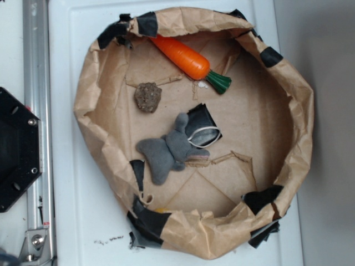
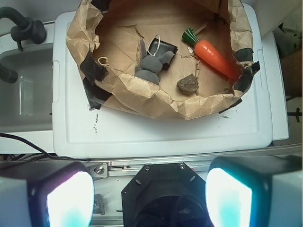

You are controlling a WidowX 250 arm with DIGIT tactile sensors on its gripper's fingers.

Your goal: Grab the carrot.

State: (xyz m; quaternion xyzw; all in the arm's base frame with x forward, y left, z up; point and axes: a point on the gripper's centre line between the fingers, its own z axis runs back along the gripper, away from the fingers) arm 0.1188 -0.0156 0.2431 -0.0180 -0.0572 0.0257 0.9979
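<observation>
A crumpled brown paper ring [image 1: 94, 83], patched with black tape, is set on a white lid [image 1: 61, 166], seemingly to corral the toys. Within it, in the exterior view, the carrot [image 1: 186, 57] is found at twelve o'clock against the wall, the grey plush [image 1: 172, 148] near centre, and a small rock [image 1: 148, 97] at ten o'clock. The gripper [image 2: 149, 198] is held apart and empty, well back from the ring.

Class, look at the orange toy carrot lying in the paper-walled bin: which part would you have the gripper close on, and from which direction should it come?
Grip the carrot across its thick orange middle, coming straight down from above. It lies flat on the bin floor with its thin tip close to the paper wall, so a sideways approach looks blocked. The gripper appears open and far off, so it probably needs turning crosswise to the carrot.
</observation>
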